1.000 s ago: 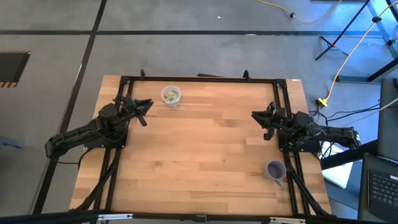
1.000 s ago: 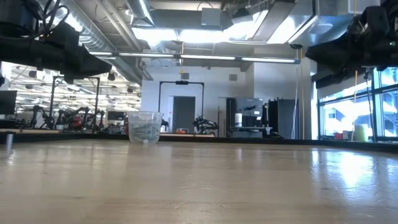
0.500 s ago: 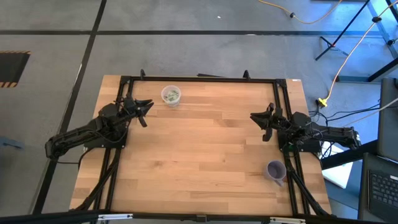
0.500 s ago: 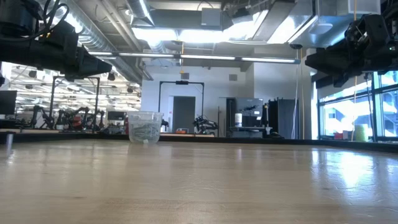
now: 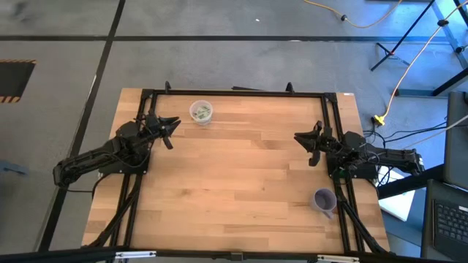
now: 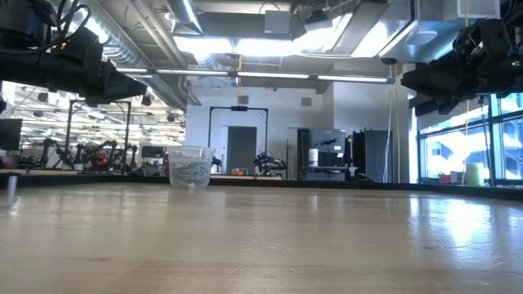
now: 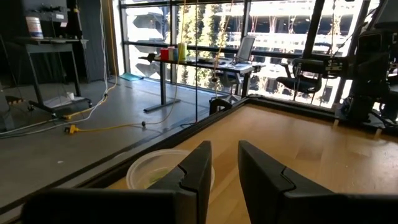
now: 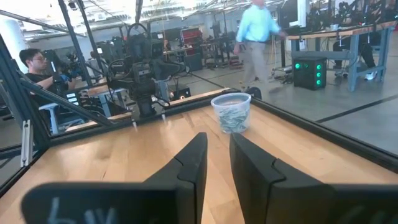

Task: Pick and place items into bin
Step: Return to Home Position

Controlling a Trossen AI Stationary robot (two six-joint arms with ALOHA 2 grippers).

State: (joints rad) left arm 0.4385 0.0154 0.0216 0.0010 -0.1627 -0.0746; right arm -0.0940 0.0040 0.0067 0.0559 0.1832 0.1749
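Note:
The clear cup (image 5: 201, 112) stands upright on its base near the table's far edge, left of centre, with pale green and white packets (image 5: 202, 110) piled inside. It also shows in the low view (image 6: 189, 167), the left wrist view (image 7: 155, 176) and the right wrist view (image 8: 232, 113). No loose packets show on the table. My left gripper (image 5: 171, 130) hovers just left and near of the cup, its fingers a narrow gap apart (image 7: 225, 155) and holding nothing. My right gripper (image 5: 307, 143) hovers near the table's right edge, also narrowly open (image 8: 218, 149) and holding nothing.
A purple translucent cup (image 5: 324, 199) stands near the table's right near corner. A black frame (image 5: 234, 93) runs along the far edge and both sides. The bare wooden top (image 5: 234, 175) lies between the arms. People show in the room beyond (image 8: 255, 31).
In the low view my right gripper sank a little toward the table about a second ago, then kept still. The cup stayed where it was.

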